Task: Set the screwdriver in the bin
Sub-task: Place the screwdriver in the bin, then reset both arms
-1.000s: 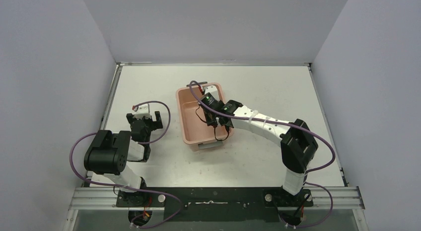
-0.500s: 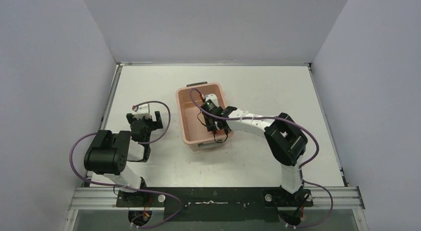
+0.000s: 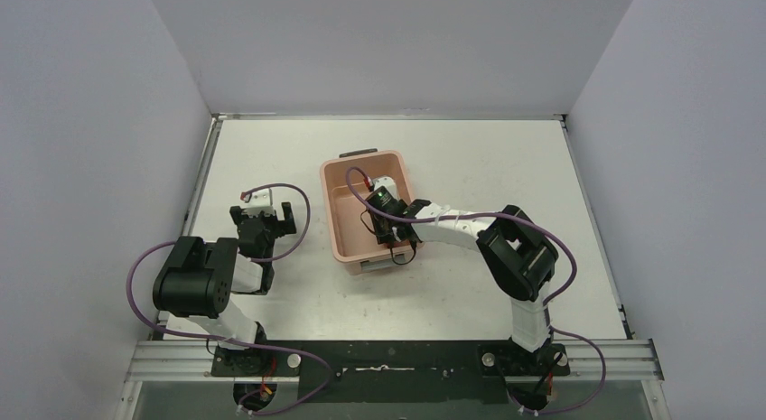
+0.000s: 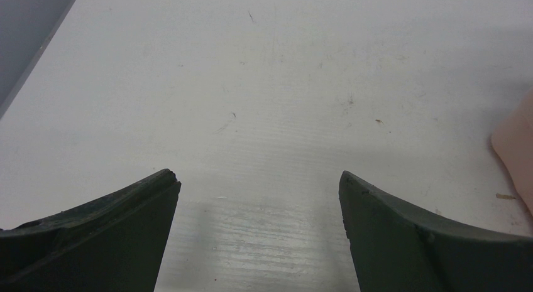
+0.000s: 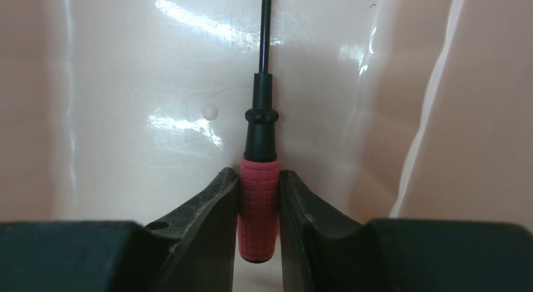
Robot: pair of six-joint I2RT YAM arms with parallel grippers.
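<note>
Right hand (image 5: 258, 176) has sunk into bin (image 3: 343, 212), gripping screwdriver (image 5: 258, 210).

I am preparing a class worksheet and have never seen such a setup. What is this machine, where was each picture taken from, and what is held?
Two robot arms are bolted at the near edge of a white table. The overhead picture looks down from above and behind them; the other two come from wrist cameras. On the table stands a salmon-pink rectangular plastic bin. The right gripper reaches inside it, shut on the red handle of a slim black-shafted screwdriver. The left gripper is open and empty, over the table beside the bin.
</note>
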